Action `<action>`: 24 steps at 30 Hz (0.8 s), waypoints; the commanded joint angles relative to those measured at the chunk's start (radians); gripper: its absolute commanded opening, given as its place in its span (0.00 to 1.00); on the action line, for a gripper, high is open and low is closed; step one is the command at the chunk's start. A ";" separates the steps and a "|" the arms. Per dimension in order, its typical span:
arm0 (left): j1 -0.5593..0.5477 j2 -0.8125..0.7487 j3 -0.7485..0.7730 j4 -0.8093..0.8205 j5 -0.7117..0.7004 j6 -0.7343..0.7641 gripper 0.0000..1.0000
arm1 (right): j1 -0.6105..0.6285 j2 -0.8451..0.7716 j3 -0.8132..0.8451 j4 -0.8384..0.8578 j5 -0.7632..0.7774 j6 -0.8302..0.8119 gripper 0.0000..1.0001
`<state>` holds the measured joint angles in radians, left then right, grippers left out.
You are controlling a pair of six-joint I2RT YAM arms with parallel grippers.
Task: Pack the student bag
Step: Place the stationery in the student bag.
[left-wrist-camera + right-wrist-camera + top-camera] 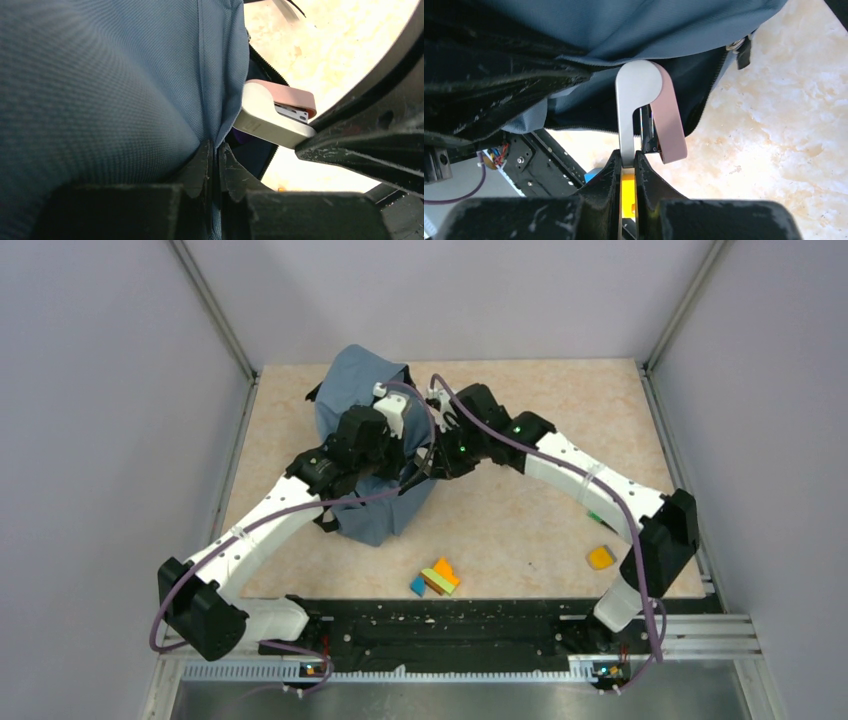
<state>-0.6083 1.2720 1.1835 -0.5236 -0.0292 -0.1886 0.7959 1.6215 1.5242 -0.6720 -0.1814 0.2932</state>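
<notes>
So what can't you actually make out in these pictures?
Top view: the arms cover the opening of the student bag and the stapler.
Both wrist views: the bag's inside is too dark to show contents.
Top view: a green item is mostly under the right arm.
Left wrist view: near fabric is blurred.

White arms (262,530), black joints (205,612), purple cables (153,628)

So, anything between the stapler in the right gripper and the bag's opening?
Nothing separate visible. The right gripper is shut on the stapler, whose nose sits at the student bag's dark mouth. The left gripper pinches the fabric edge beside it. Only the bag's own fabric hangs close over the nose.
</notes>
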 commanded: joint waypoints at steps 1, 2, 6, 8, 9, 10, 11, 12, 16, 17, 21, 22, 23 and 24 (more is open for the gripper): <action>0.002 -0.049 0.005 0.029 0.018 -0.025 0.06 | -0.044 0.080 0.146 -0.090 -0.036 0.011 0.00; 0.001 -0.051 0.004 0.029 0.018 -0.025 0.06 | -0.044 0.098 0.172 -0.113 -0.038 0.004 0.00; 0.001 -0.054 0.005 0.031 0.014 -0.025 0.06 | -0.045 0.158 0.245 -0.181 -0.060 -0.012 0.00; 0.002 -0.053 0.005 0.031 0.016 -0.025 0.06 | -0.044 0.175 0.273 -0.200 -0.071 -0.021 0.00; 0.002 -0.053 0.005 0.031 0.016 -0.025 0.06 | -0.044 0.187 0.303 -0.223 -0.074 -0.033 0.00; 0.001 -0.053 0.004 0.031 0.016 -0.025 0.06 | -0.043 0.203 0.327 -0.252 -0.075 -0.045 0.00; 0.001 -0.052 0.004 0.030 0.016 -0.025 0.06 | -0.043 0.210 0.344 -0.276 -0.073 -0.055 0.00; 0.002 -0.052 0.005 0.031 0.016 -0.025 0.06 | -0.043 0.214 0.353 -0.295 -0.073 -0.063 0.00; 0.002 -0.057 0.005 0.031 0.017 -0.025 0.06 | -0.043 0.240 0.386 -0.344 -0.076 -0.083 0.00; 0.002 -0.057 0.004 0.031 0.018 -0.025 0.06 | -0.043 0.244 0.389 -0.341 -0.067 -0.081 0.00; 0.001 -0.059 0.005 0.031 0.020 -0.025 0.06 | -0.044 0.226 0.355 -0.249 -0.051 -0.042 0.01; 0.001 -0.059 0.005 0.031 0.020 -0.025 0.06 | -0.044 0.224 0.349 -0.231 -0.052 -0.035 0.04; 0.001 -0.059 0.005 0.031 0.019 -0.025 0.06 | -0.044 0.226 0.344 -0.211 -0.057 -0.028 0.04; 0.002 -0.060 0.005 0.031 0.019 -0.025 0.06 | -0.045 0.231 0.342 -0.197 -0.070 -0.023 0.05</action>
<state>-0.6071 1.2667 1.1812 -0.5251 -0.0296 -0.1894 0.7578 1.8477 1.8553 -0.9771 -0.2520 0.2386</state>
